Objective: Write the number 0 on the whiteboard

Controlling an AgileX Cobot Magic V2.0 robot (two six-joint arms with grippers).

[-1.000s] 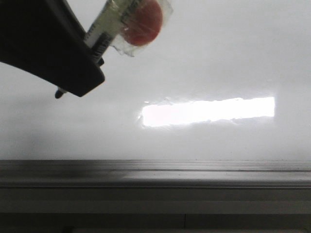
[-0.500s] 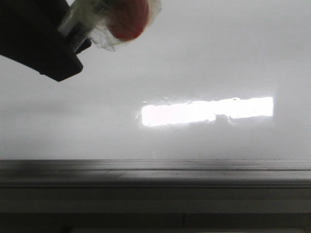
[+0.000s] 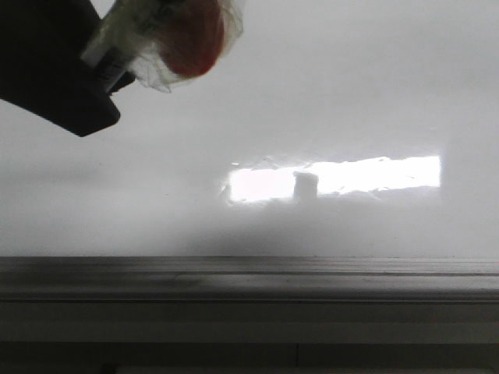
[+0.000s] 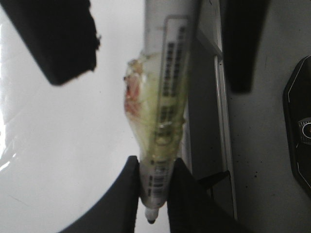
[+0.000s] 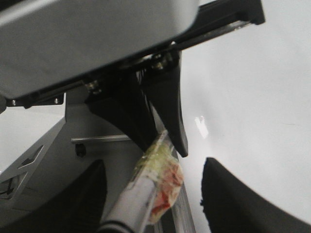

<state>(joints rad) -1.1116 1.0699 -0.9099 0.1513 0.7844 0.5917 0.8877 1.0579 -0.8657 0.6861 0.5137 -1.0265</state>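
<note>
At the upper left of the front view the left claw shows as a dark block, with a marker sticking out of it, wrapped in clear tape around a red blob. In the left wrist view that claw is closed on the marker, its two black fingers pinching the barrel just above the dark tip, which hangs over the whiteboard; whether the tip touches the board cannot be told. The whiteboard fills most of the front view and is bare white, with no 0 or any marker line visible on it. Near the middle lies a bright rectangular glare with a small dark notch in it. A grey ledge runs along the board's lower edge. The right wrist view looks at the left arm's grey housing and the taped marker; the right claw stands wide open, its dark fingers holding nothing, spread either side of the marker without touching it.
</note>
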